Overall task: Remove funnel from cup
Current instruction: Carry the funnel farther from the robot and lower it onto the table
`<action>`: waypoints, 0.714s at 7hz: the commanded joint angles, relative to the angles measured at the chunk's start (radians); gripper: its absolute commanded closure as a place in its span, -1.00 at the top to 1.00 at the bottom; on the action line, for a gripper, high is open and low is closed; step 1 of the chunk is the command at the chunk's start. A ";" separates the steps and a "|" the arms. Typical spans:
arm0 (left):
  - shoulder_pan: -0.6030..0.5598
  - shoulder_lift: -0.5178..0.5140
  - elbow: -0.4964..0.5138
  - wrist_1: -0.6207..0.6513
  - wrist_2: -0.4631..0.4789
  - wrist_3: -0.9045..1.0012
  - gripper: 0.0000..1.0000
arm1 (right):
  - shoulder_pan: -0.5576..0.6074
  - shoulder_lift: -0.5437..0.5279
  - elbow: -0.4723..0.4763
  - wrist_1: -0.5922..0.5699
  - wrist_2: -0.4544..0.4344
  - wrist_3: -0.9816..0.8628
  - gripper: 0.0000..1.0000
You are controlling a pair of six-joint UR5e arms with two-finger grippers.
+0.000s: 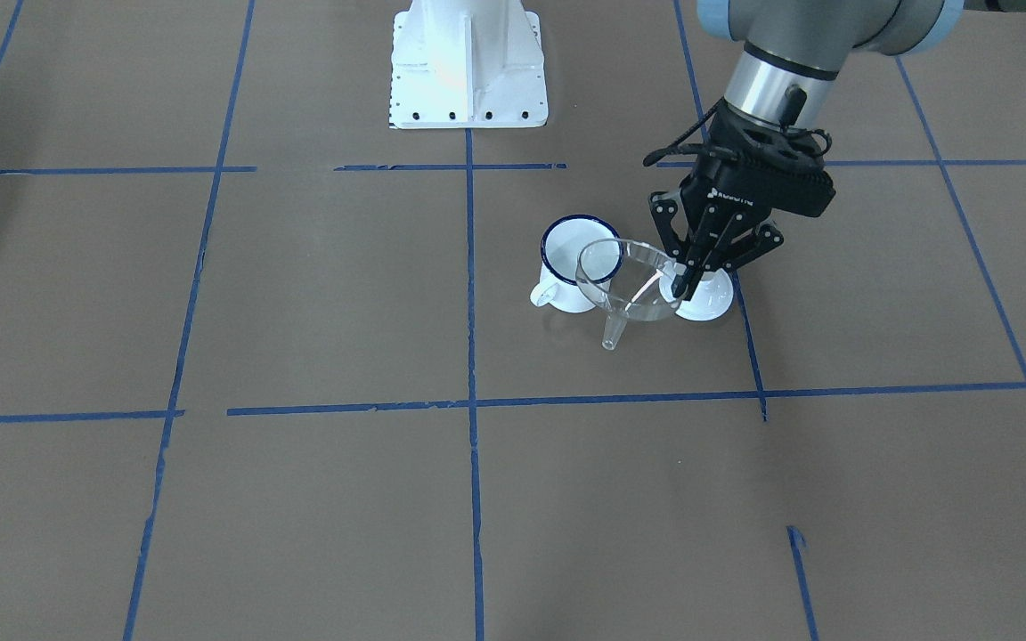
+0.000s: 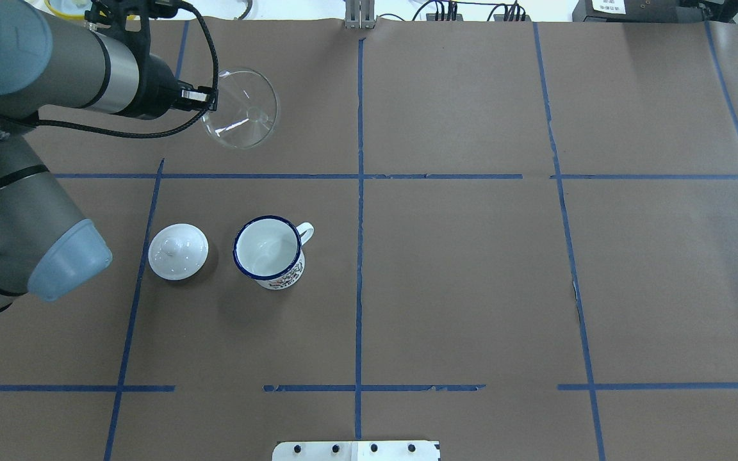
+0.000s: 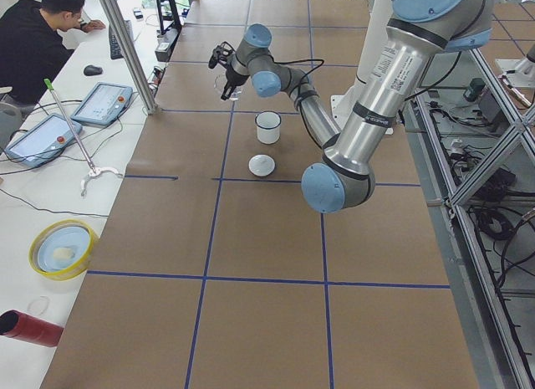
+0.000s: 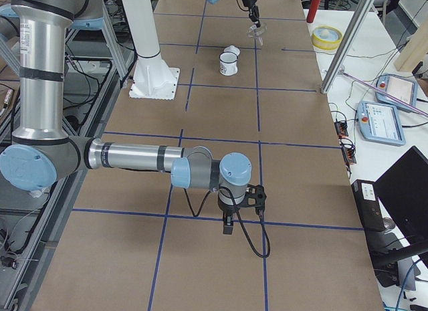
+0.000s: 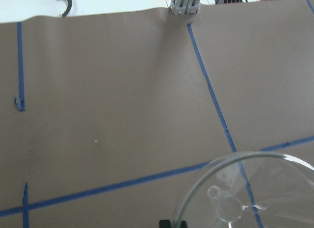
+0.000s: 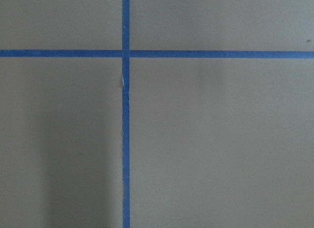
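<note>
The clear funnel [image 2: 241,109] hangs in the air, out of the cup, with its spout pointing down. My left gripper [image 2: 205,97] is shut on its rim. The white mug with a blue rim [image 2: 270,253] stands upright on the table, nearer the robot than the funnel, with nothing in it. In the front view the funnel [image 1: 633,285] overlaps the mug [image 1: 569,254], and the left gripper [image 1: 687,285] pinches its rim. The left wrist view shows the funnel bowl [image 5: 250,189] beside the fingertips [image 5: 171,223]. My right gripper [image 4: 227,224] hovers low over the table far from the mug; it is open.
A white round knobbed lid [image 2: 178,251] lies on the table just to the left of the mug. The robot's white base plate [image 1: 468,67] stands at the table's near edge. Blue tape lines cross the brown table [image 2: 471,288].
</note>
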 commanded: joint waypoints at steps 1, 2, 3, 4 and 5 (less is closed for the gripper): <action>0.003 0.034 0.180 -0.292 0.157 -0.007 -1.00 | 0.000 0.000 0.000 0.000 0.000 0.000 1.00; 0.004 0.050 0.256 -0.424 0.219 -0.007 -1.00 | 0.000 0.002 0.000 0.000 0.000 0.000 1.00; 0.012 0.051 0.347 -0.547 0.283 -0.014 -1.00 | 0.000 0.000 0.000 0.000 0.000 0.000 1.00; 0.043 0.077 0.423 -0.676 0.370 -0.069 -1.00 | 0.000 0.000 0.000 0.000 0.000 0.000 1.00; 0.113 0.096 0.461 -0.768 0.456 -0.076 -1.00 | 0.000 0.000 0.000 0.000 0.000 0.000 1.00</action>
